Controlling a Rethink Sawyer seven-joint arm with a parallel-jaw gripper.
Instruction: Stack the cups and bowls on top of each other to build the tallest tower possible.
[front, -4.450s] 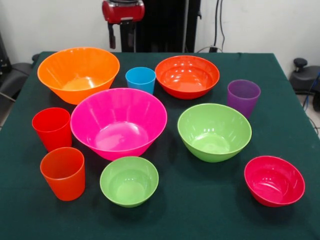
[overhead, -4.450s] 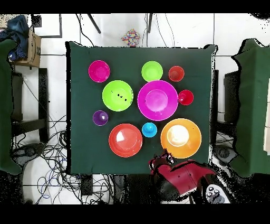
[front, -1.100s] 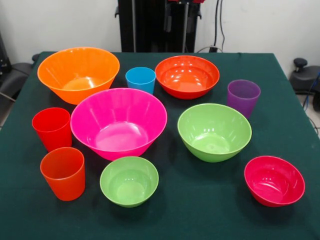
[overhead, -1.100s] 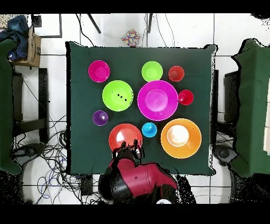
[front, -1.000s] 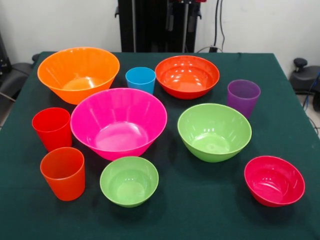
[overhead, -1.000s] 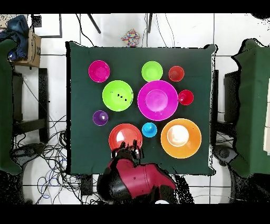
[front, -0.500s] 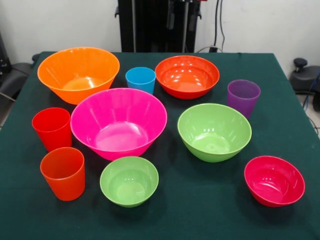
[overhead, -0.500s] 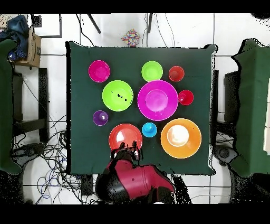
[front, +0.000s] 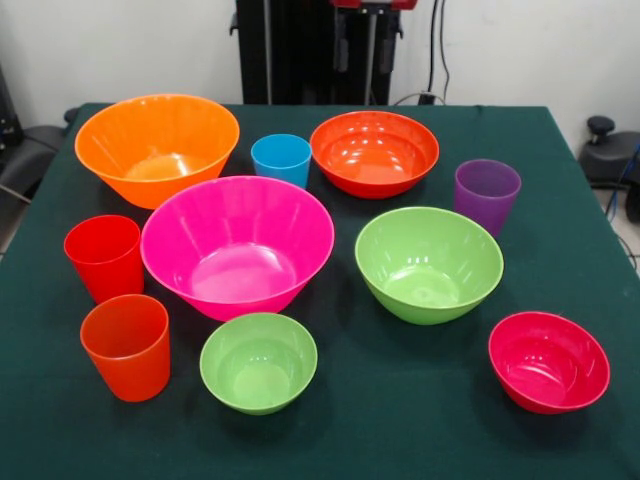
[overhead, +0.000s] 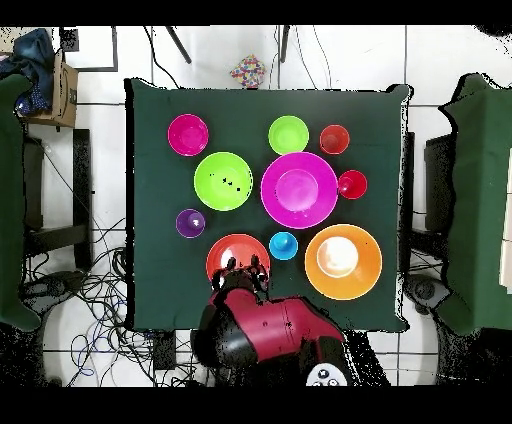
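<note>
On the green-clothed bench (front: 560, 200) ten pieces stand apart, unstacked, none bearing readable writing. Toward the robot-side edge sit the large orange bowl (front: 157, 146), blue cup (front: 281, 158) and red-orange bowl (front: 374, 151); the pink bowl (front: 237, 243) is central. Above the red-orange bowl's rim hangs the hand (overhead: 243, 267), whether wide or narrow I cannot tell

The arm (overhead: 265, 335) has swung from beside the large orange bowl (overhead: 343, 262) across to the red-orange bowl (overhead: 238, 262), its gripper (overhead: 243, 268) now over that bowl's near rim.
</note>
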